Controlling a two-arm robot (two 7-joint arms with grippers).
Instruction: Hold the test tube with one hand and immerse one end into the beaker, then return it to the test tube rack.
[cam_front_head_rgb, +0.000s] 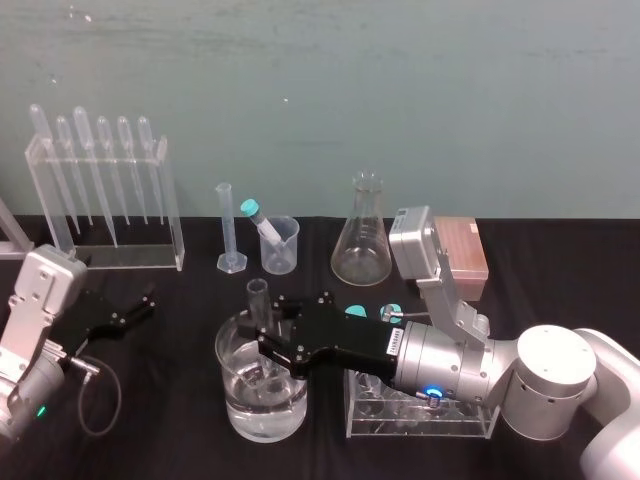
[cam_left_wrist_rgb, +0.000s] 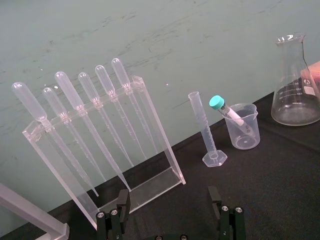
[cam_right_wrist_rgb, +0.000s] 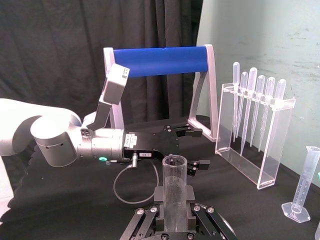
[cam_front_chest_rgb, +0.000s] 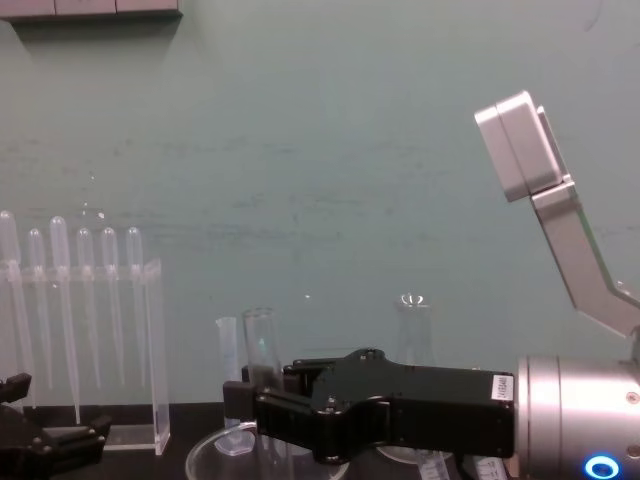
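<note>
Glassware stood on a black table in front of a pale green wall. My right gripper reached in from the right, low over a wide beaker of clear liquid at the front centre of the table. Its black fingers were clamped on the test tube, gripping it partway down its length. The tube stood upright, with its open rim above the gripper and its lower part going down inside the beaker's rim. I could not tell how far the tip sat in the liquid. Just right of the beaker, under the right arm, stood the clear test tube rack. My left gripper hung idle at the left of the table, fingers spread wide and holding nothing. Along the back stood a clear stand of pipettes, a graduated cylinder, a small beaker with a teal-capped tube leaning in it, a conical flask and a brown box.
</note>
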